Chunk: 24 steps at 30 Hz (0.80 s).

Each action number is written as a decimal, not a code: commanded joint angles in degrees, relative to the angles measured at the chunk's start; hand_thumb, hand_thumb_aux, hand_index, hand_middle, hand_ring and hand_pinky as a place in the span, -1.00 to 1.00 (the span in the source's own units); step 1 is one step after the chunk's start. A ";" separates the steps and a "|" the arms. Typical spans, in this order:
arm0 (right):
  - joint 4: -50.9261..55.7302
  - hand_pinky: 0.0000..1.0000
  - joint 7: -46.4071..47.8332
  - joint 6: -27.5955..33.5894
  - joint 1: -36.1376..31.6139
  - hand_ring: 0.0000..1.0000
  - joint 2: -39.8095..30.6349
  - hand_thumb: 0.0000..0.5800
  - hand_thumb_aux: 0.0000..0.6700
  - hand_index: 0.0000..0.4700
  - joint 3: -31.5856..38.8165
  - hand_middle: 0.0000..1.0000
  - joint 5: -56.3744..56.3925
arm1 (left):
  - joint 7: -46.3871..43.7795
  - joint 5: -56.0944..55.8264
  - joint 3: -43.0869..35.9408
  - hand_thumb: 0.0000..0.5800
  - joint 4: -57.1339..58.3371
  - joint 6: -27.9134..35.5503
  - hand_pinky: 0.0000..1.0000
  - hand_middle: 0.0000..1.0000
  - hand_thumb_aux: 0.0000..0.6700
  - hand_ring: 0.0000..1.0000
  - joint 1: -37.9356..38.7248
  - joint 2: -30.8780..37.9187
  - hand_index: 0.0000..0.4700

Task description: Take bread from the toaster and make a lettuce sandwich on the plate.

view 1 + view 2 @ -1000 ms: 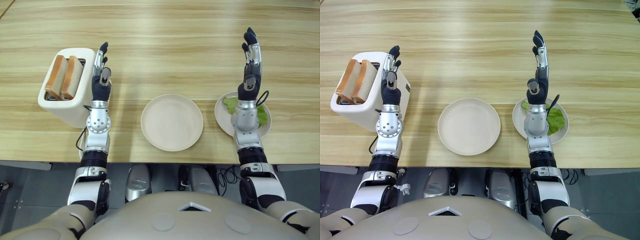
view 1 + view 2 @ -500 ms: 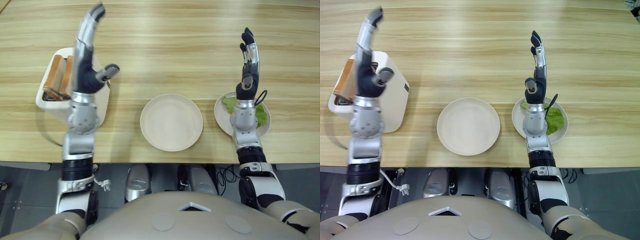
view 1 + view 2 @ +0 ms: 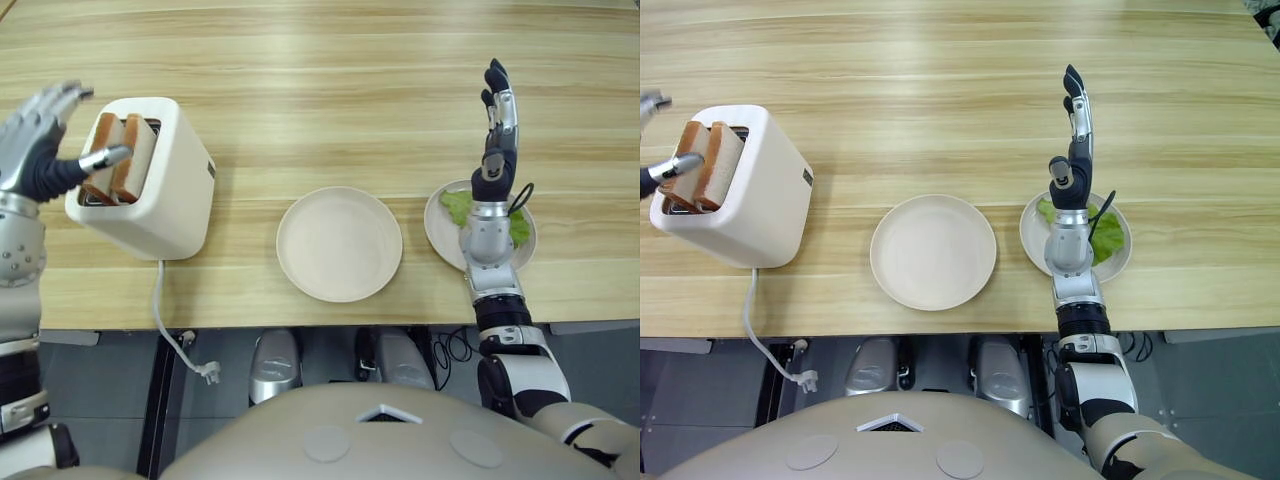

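Grey and black, the left robot hand (image 3: 40, 150) sits at the picture's left edge, beside the toaster (image 3: 165, 200), with its forearm cut off by the frame. Its fingers are spread apart and hold nothing. The thumb reaches across toward the nearer of two bread slices (image 3: 138, 150) standing in the slots, but I cannot tell if it touches the crust. The right robot hand (image 3: 497, 120) stands upright above the table (image 3: 320, 80), fingers straight and close together, pointing away from the robot, gripping nothing. Its wrist and forearm cover the middle of a small plate (image 3: 432, 225), so the lettuce (image 3: 458, 207) on it shows as green patches on either side. Between toaster and small plate, near the front edge, lies the larger cream plate (image 3: 340, 243). A white cord (image 3: 157, 300) trails from the toaster over the table's edge
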 commanded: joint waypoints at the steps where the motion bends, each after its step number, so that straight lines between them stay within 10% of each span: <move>1: 0.39 -1.00 -0.62 0.51 0.35 -1.00 -0.45 -1.00 -1.00 -1.00 -0.59 -1.00 -0.48 | -0.36 0.39 -1.29 -0.73 5.17 -0.21 -1.00 -1.00 -0.86 -1.00 0.80 2.26 -0.86; 3: 0.56 -1.00 -0.75 0.47 0.38 -1.00 -0.65 -1.00 -1.00 -1.00 -0.66 -1.00 -0.51 | -0.21 0.52 -1.93 -1.00 6.64 -0.28 -1.00 -1.00 -1.00 -1.00 1.06 2.87 -1.00; 24: 0.82 -1.00 -0.88 0.55 0.85 -1.00 -1.99 -1.00 -1.00 -1.00 -0.83 -1.00 -0.20 | 4.38 0.12 -4.34 -1.00 15.11 -1.43 -1.00 -1.00 -1.00 -1.00 -1.69 6.68 -1.00</move>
